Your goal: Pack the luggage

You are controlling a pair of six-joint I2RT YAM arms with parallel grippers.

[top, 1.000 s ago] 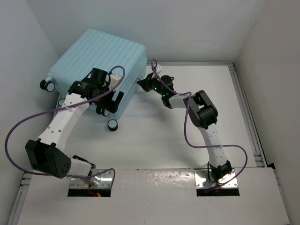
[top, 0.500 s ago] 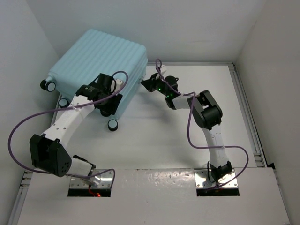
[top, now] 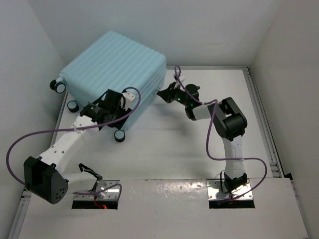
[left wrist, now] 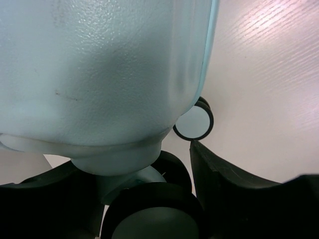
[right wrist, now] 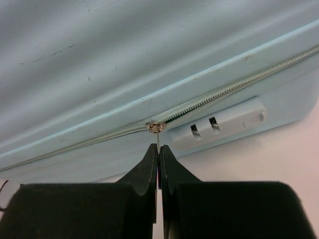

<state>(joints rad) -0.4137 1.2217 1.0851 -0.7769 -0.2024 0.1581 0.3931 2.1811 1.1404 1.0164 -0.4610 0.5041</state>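
Observation:
The luggage [top: 114, 64], a big pale aqua ribbed hard-shell suitcase, lies shut at the table's back left. My left gripper [top: 102, 119] is at its near corner. In the left wrist view its jaws [left wrist: 149, 199] close on a black-rimmed caster wheel [left wrist: 152, 214] under the shell [left wrist: 99, 64]. My right gripper [top: 160, 93] is at the suitcase's right side. In the right wrist view it is shut [right wrist: 159, 148] on the thin metal zipper pull [right wrist: 157, 135] hanging from the slider on the zip line of the shell [right wrist: 124, 50].
Other wheels show at the suitcase's left end [top: 59, 85], [top: 73, 106] and near corner [top: 119, 135]. A lock block with two slots [right wrist: 224, 122] sits just right of the slider. White walls close in at the left and back. A rail [top: 259, 109] runs along the table's right.
The suitcase has swung and shifted to the right. My left gripper has closed on the corner wheel. My right gripper has moved right, still shut on the zipper pull.

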